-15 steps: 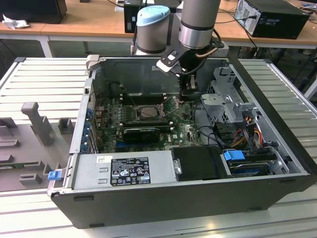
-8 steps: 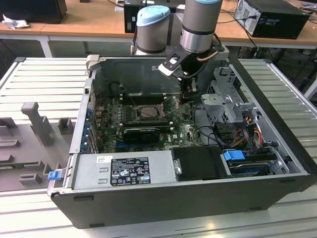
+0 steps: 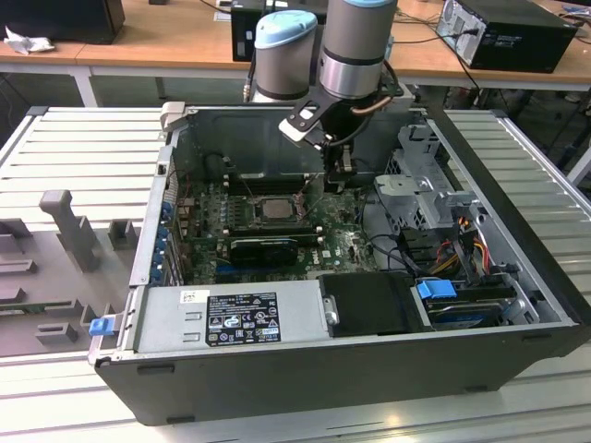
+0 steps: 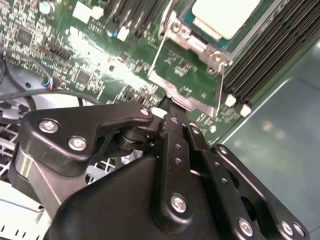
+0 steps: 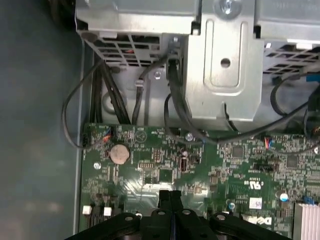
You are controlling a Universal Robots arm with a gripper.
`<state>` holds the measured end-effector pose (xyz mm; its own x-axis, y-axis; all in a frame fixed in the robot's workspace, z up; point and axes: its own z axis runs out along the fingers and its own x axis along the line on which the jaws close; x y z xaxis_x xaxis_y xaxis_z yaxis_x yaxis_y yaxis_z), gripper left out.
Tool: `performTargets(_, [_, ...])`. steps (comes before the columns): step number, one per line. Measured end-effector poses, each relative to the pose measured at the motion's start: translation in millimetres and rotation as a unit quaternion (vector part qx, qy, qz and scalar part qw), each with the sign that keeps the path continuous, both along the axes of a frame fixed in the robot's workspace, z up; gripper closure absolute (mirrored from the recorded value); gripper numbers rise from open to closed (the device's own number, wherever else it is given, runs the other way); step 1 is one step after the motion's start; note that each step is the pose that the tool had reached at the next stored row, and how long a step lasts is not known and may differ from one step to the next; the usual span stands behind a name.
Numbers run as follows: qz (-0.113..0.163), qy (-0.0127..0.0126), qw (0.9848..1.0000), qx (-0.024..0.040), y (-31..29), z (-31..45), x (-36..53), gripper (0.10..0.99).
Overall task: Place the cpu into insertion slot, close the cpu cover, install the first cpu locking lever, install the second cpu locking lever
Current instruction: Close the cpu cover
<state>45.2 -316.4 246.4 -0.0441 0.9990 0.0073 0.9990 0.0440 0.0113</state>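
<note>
In the exterior view the cpu (image 3: 275, 209) lies flat, pale face up, in the insertion slot (image 3: 251, 210) on the green board inside the open computer case. The second wrist view shows the cpu (image 4: 225, 15) seated there, with the silver cpu cover (image 4: 172, 91) swung open away from it, green board visible through its window. My gripper (image 4: 167, 103) is shut, its black fingertips right at the cover's free edge; I cannot tell whether they touch it. In the exterior view the gripper (image 3: 339, 175) hangs just to the right of the slot. In the first wrist view the gripper (image 5: 170, 196) is pressed together over the board.
A grey metal drive cage (image 3: 416, 189) with cables (image 5: 175, 110) stands close on the exterior view's right. Long black memory slots (image 4: 270, 55) flank the socket. A black card (image 3: 263, 247) and the power supply (image 3: 231, 318) lie nearer the camera. Case walls (image 3: 152, 221) enclose everything.
</note>
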Motion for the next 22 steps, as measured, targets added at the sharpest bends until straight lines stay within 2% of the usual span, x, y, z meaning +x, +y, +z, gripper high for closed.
performTargets(17, [0.000, 0.0000, 1.0000, 0.0001, 0.0, -0.4, -39.0, 0.980])
performTargets(22, [0.000, 0.0011, 1.0000, 0.0002, 0.0, -7.1, -49.5, 0.980])
